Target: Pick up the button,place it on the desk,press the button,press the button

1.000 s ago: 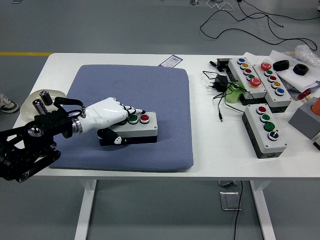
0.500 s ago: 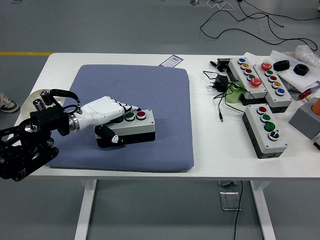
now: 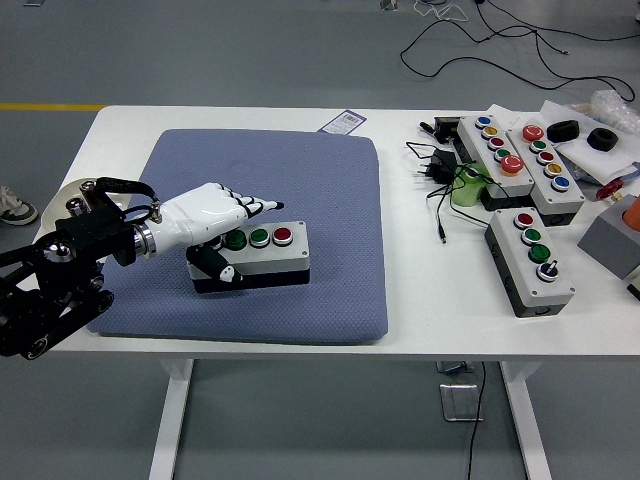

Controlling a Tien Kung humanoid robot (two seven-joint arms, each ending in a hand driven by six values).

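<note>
The button box has a grey top, a black base and a row of one black button, two green buttons and one red button. It lies flat on the blue mat, left of the middle. My left hand is white and comes in from the left. Its fingers stretch out straight just above the box's back left part, off the buttons. The thumb sits against the box's front left side. The hand grips nothing. The right hand is out of view.
Three more button boxes lie at the right with a black adapter and cables and a green object. A grey block is at the right edge. A pale bowl sits behind my left arm.
The hand and the box have shifted a little to the left on the mat. The fingers, which lay on the box's top, have risen off it and straightened.
</note>
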